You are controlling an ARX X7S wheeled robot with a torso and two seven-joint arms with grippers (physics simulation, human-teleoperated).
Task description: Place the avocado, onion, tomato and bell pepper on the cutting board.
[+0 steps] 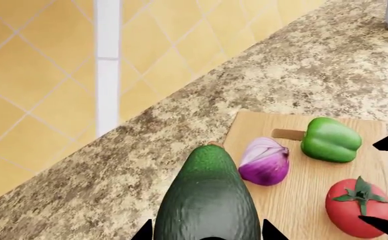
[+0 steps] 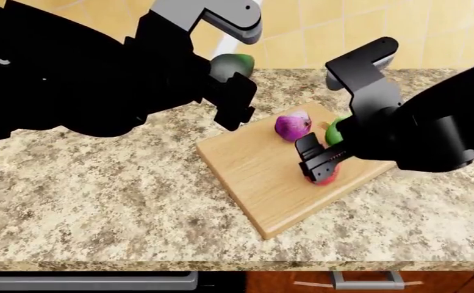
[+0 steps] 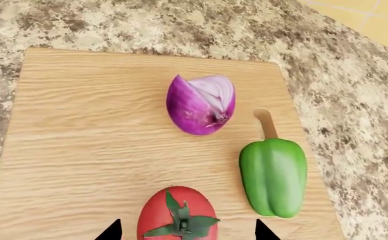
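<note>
I see the avocado point(image 1: 208, 200) as very dark green, paler and brighter at its tip; the onion point(image 3: 201, 104) is purple-magenta with whitish-pink streaks on top; the tomato point(image 3: 177, 216) is glossy red with a green star cap; the pepper point(image 3: 273, 175) is bright green with a tan stem; the board point(image 3: 94, 150) is light wood with fine wavy grain; the counter point(image 2: 98, 189) is speckled beige, brown and grey; at 12 o'clock in my head view the wall point(image 2: 318, 30) is yellow-orange tile with pale grout; both arms render black.
</note>
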